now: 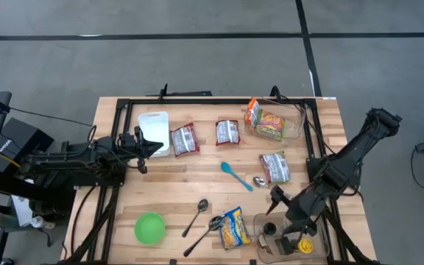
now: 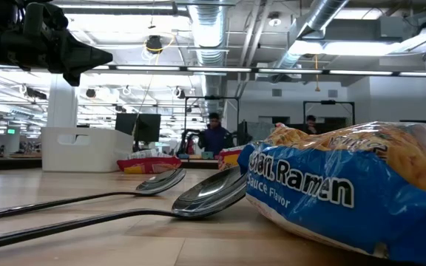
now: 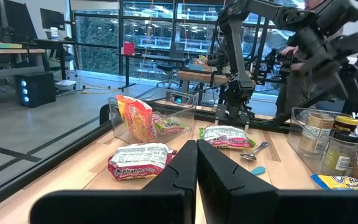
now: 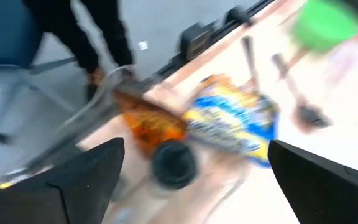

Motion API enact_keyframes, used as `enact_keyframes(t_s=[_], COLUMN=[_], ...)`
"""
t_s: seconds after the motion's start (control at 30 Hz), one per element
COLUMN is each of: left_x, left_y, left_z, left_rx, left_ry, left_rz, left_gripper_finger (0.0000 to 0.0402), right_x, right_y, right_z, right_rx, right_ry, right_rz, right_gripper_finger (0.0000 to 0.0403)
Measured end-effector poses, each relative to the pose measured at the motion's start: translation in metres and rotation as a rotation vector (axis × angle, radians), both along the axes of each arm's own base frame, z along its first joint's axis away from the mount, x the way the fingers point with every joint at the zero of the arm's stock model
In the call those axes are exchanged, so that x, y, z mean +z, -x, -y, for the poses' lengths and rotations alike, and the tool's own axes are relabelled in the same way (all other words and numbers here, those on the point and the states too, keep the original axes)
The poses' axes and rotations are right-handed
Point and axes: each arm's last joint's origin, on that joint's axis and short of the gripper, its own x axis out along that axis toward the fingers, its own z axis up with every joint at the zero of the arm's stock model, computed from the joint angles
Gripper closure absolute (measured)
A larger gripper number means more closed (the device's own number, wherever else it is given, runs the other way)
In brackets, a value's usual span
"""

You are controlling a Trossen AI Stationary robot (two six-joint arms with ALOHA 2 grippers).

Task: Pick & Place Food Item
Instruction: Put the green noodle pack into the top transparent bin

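High view: right gripper (image 1: pixel 277 200) hangs wide open, holding nothing, beside the blue ramen packet (image 1: pixel 234 227) at the near edge. Left gripper (image 1: pixel 153 146) waits at far left, fingers closed and empty. Five other packets, three metal spoons.

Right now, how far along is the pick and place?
Two packets sit in the clear bin at the back. The right gripper is open and empty above the clear bin of jars, beside the blue ramen pack. The left gripper waits shut near the white box. Grasp and placement remain.
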Motion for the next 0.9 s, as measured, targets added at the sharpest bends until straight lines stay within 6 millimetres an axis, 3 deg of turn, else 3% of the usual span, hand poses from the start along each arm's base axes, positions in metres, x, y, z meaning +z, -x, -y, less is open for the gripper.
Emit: enact_keyframes(t_s=[0.23, 0.43, 0.9], left_x=[0.000, 0.000, 0.000], left_y=[0.000, 0.000, 0.000], left_z=[0.000, 0.000, 0.000], left_rx=[0.000, 0.000, -0.001], left_ry=[0.000, 0.000, 0.000], left_rz=[0.000, 0.000, 0.000], left_gripper_finger=[0.0399, 0.0399, 0.0399], right_x=[0.017, 0.025, 0.038], right_y=[-0.006, -0.017, -0.040], right_z=[0.000, 0.005, 0.025], right_rx=[-0.038, -0.094, -0.210], right_ry=[0.094, 0.068, -0.038], right_rz=[0.169, 0.250, 0.358], right_gripper_finger=[0.0012, 0.0032, 0.0202])
